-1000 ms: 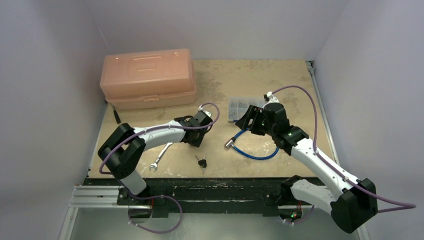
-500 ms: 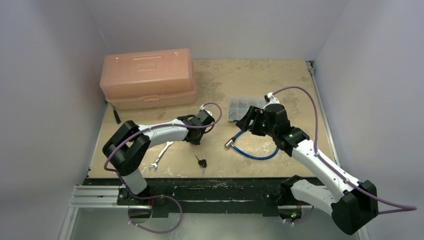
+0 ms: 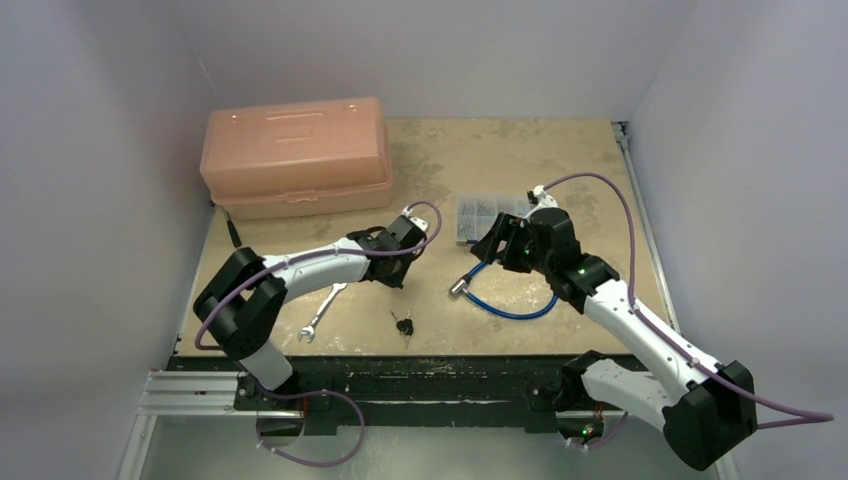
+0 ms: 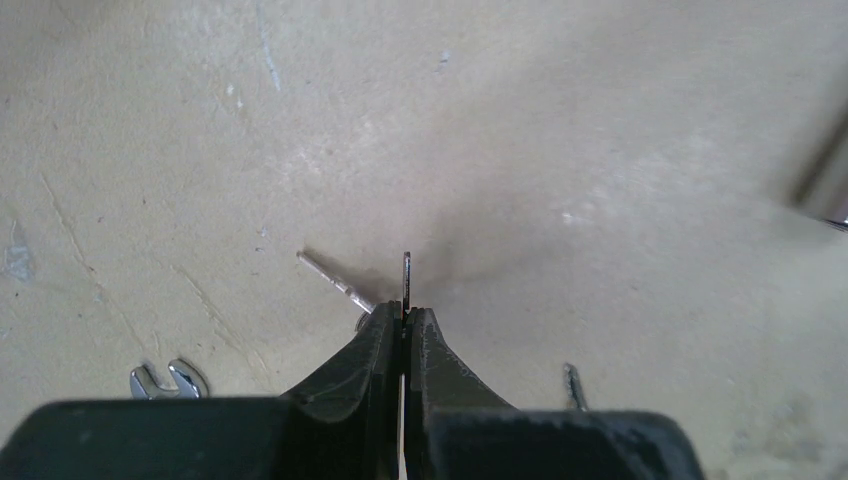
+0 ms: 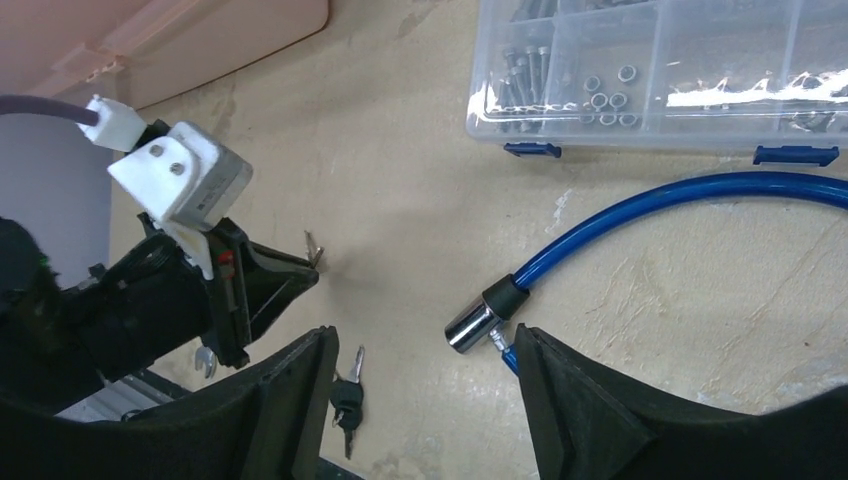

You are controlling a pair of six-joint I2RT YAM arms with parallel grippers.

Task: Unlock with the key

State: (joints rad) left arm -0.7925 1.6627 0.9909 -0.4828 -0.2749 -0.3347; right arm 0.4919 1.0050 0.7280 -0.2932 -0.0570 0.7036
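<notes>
My left gripper [image 4: 405,312] is shut, low over the table. A thin flat metal key [image 4: 406,275] stands edge-on out of its tips, also seen as the key [image 5: 314,247] in the right wrist view. A second silver key hangs just left of the tips. Two black-headed keys [image 3: 403,325] lie loose near the front edge. The blue cable lock [image 3: 510,310] lies coiled at centre right, its chrome lock head [image 5: 475,325] pointing left. My right gripper [image 5: 422,340] hangs open above the lock head, holding nothing.
A peach toolbox [image 3: 295,155] stands at the back left. A clear parts organizer [image 5: 660,70] lies behind the cable. A small wrench [image 3: 320,315] rests by the left arm, and a black tool [image 3: 232,232] sits at the left table edge.
The left gripper's jaws have closed on the thin key, and its wrist has shifted slightly back. The right arm has barely moved. The loose keys stayed put.
</notes>
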